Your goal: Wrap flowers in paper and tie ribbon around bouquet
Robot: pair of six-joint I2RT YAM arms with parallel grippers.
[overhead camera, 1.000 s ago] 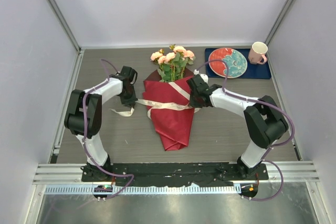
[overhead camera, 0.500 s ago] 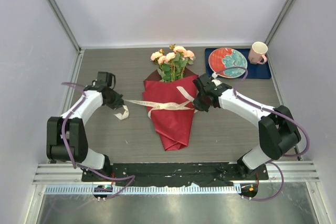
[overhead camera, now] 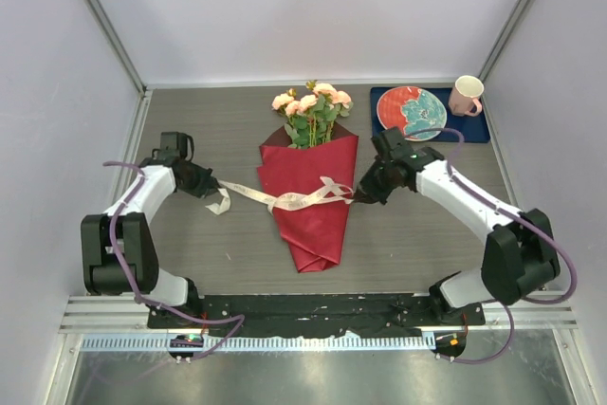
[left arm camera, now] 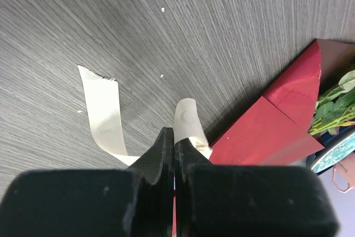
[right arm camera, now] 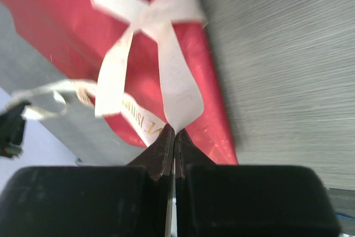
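The bouquet lies mid-table: peach-pink flowers (overhead camera: 313,101) stick out of the far end of a dark red paper (overhead camera: 313,220) cone. A cream ribbon (overhead camera: 285,200) crosses the cone, knotted left of its middle. My left gripper (overhead camera: 211,189) is shut on the ribbon's (left arm camera: 188,119) left part, with a loose tail (left arm camera: 104,116) curling beside it. On the cone's right side my right gripper (overhead camera: 360,196) is shut on a ribbon (right arm camera: 176,90) loop. The paper (right arm camera: 66,37) fills the right wrist view behind the knot. The stems are partly hidden inside the paper.
At the back right a dark blue mat (overhead camera: 474,128) carries a red and teal plate (overhead camera: 413,113) and a pink mug (overhead camera: 466,95). Grey walls close in the table on the left, right and far sides.
Both arms have swung outward, away from the cone. The left gripper closed on the ribbon and drew it left; the right one pulled its loop right, drawing the ribbon tight across the paper.
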